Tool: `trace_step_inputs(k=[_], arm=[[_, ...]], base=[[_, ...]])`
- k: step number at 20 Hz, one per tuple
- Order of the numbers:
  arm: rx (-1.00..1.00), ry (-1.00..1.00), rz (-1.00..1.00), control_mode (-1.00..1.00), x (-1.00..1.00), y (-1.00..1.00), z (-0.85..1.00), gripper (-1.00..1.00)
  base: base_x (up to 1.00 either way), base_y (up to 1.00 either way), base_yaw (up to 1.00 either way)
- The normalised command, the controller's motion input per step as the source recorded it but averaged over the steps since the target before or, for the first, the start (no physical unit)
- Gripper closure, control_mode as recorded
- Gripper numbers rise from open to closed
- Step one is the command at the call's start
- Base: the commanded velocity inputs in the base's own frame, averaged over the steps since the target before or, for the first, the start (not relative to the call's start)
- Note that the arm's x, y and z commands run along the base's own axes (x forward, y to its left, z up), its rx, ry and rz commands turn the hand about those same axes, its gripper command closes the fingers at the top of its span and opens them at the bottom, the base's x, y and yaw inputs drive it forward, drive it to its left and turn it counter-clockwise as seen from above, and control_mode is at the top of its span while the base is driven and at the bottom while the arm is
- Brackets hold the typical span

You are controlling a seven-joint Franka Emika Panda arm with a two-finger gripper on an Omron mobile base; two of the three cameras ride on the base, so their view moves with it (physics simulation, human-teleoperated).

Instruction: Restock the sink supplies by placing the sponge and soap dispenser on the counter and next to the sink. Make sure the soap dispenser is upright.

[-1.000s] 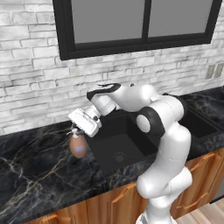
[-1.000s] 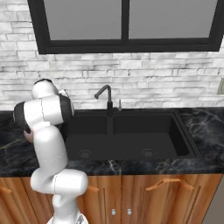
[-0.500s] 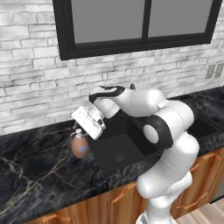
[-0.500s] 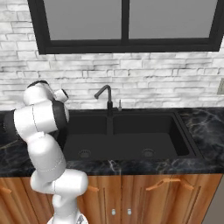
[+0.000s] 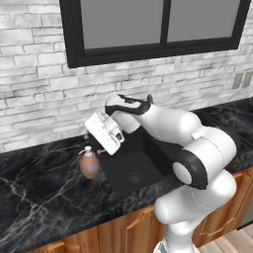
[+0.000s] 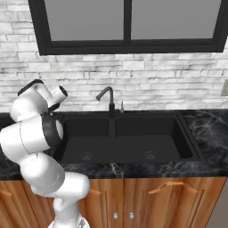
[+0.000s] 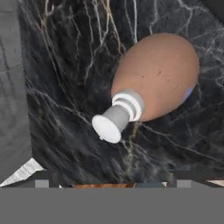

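The soap dispenser (image 5: 89, 164) stands upright on the black marble counter (image 5: 39, 197), just left of the sink (image 5: 131, 170). It is an egg-shaped brown bottle with a white pump top and a bluish label patch. My gripper (image 5: 89, 141) hovers a little above its pump, open, with nothing between the fingers. The hand view looks down on the soap dispenser (image 7: 155, 81), its white pump pointing toward the camera. The sponge is out of view.
The black basin of the sink (image 6: 129, 138) has two drains and a dark slim faucet (image 6: 109, 100) behind it. A white brick wall and a dark-framed window rise behind the counter (image 6: 209, 122). An outlet (image 5: 241, 79) sits on the far right wall.
The gripper has opened and let go of the soap dispenser, which stays upright on the counter. The hand has lifted slightly up and away from the bottle.
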Motion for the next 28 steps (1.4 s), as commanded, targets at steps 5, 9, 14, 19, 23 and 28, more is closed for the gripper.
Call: trace_step_inputs(k=[5,9,14,19,23,28], arm=[[0.0,-0.41,0.07,-1.0,-0.65,-0.43,0.72,-1.0],[-0.11,-0.48,0.05,-1.0,-0.92,-0.74,0.37,-1.0],[-0.33,-0.56,0.02,-1.0,-1.0,-1.0,0.0,-1.0],[-0.43,-0.52,0.0,-1.0,-0.99,-1.0,0.0,-1.0],[-0.37,-0.37,0.0,-1.0,-0.84,-0.99,-0.03,-1.0],[-0.07,-0.05,0.0,-1.0,-0.09,-0.18,-0.03,-1.0]], base=[[0.0,0.0,0.0],[0.0,0.0,0.0],[0.0,0.0,0.0],[0.0,0.0,0.0],[0.0,0.0,0.0],[0.0,0.0,0.0]])
